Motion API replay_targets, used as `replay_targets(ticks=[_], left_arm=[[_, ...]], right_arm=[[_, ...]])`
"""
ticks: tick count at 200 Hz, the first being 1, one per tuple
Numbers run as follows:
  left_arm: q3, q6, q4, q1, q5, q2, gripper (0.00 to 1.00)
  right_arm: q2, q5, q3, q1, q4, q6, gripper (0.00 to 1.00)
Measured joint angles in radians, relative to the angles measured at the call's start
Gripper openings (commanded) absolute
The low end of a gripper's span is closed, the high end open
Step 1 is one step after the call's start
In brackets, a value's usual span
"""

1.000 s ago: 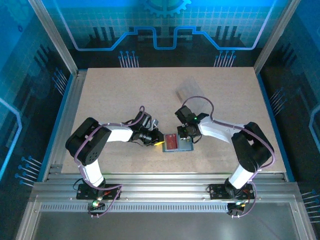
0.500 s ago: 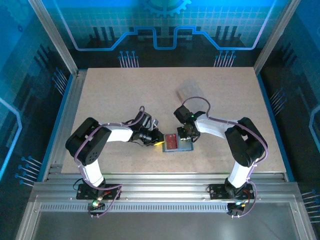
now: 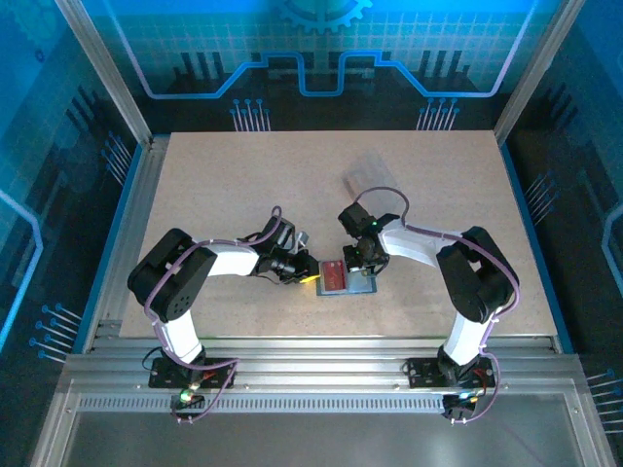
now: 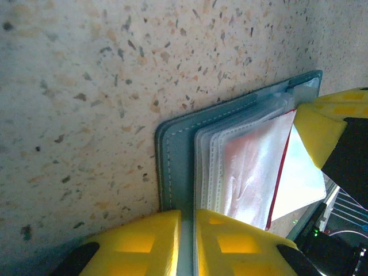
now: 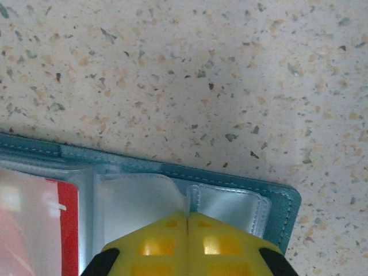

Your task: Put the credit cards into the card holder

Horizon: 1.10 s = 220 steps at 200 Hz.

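Note:
The card holder (image 3: pixel 362 285) lies open on the table near the front, a teal-grey wallet with clear sleeves. A red credit card (image 3: pixel 334 276) sits in its left half, and its red shows through a sleeve (image 4: pixel 247 167) and at the left edge (image 5: pixel 63 230). My left gripper (image 3: pixel 310 277) is part open at the holder's teal cover (image 4: pixel 172 167), fingertips (image 4: pixel 187 214) resting at its edge. My right gripper (image 3: pixel 358 265) is shut (image 5: pixel 188 214) on the thin edge of a clear sleeve (image 5: pixel 138 195). One right finger (image 4: pixel 322 126) shows in the left wrist view. The blue card is out of view.
A clear plastic tray (image 3: pixel 368 171) lies on the table behind the right arm. Metal frame rails (image 3: pixel 136 224) run along the table's left and front edges. Both arms meet at the wallet near the front middle.
The right arm shifted a little over the wallet and its jaws closed onto the clear sleeve. The left gripper and the holder have stayed put.

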<state>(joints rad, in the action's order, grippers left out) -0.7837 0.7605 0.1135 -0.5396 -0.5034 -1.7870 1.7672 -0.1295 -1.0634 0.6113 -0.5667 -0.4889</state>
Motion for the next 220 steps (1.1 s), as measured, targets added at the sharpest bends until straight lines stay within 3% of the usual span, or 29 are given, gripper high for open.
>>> replay_targets(ticks=[134,173,220], left_arm=[[-0.013,0.001,0.016,-0.002,-0.018,-0.024,0.17],[-0.013,0.001,0.02,-0.002,-0.019,-0.025,0.17],[-0.013,0.008,0.024,-0.003,-0.021,-0.025,0.18]], right_arm=[[-0.046,0.035,-0.098,0.082,-0.076,-0.02,0.0],[-0.038,0.113,-0.102,0.091,-0.037,-0.054,0.14],[-0.008,0.211,-0.101,0.096,0.054,-0.094,0.2]])
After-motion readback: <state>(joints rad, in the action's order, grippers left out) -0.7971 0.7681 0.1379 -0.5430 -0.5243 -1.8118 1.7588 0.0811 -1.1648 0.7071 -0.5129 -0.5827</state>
